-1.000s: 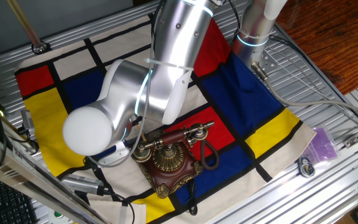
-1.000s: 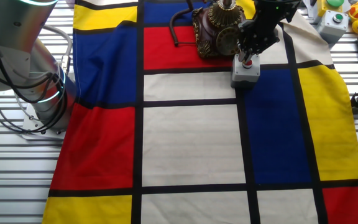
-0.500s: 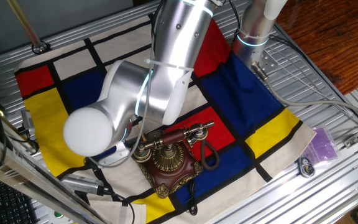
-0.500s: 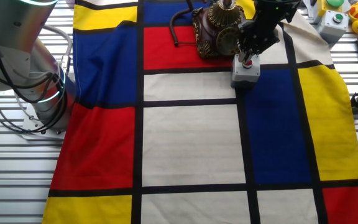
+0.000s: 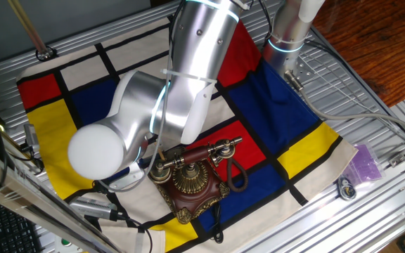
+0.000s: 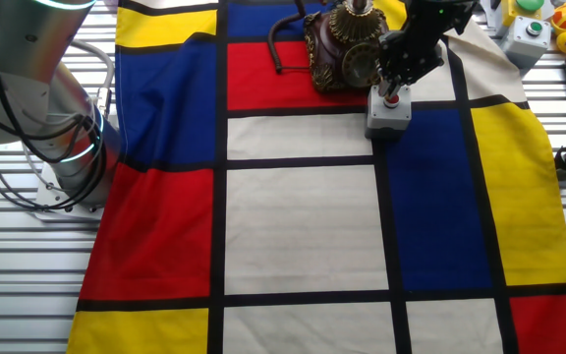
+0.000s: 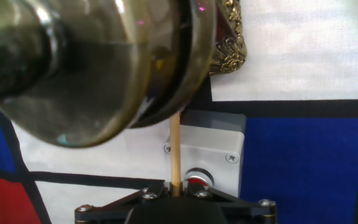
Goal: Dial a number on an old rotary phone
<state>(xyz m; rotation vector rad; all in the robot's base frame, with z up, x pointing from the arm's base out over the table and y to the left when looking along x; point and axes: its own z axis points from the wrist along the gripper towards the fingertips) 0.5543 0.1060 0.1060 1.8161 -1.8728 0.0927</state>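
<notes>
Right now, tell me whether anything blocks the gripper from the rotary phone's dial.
Nothing visible does. The black gripper, holding a thin wooden stick, is already beside the dark red-brown brass-dialled rotary phone. The small grey box with a red button sits below, off the path.

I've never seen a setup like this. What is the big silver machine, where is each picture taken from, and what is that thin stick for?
The silver machine is a robot arm bolted beside a table with a colourful checked cloth. Two pictures come from fixed cameras on different sides of the table; the third comes from a camera on the arm's hand. On the cloth stand an old rotary phone and a small grey box with a red button. The gripper holds a thin wooden stick that reaches up toward the brass end of the phone's handset, which fills much of the hand view, blurred.
</notes>
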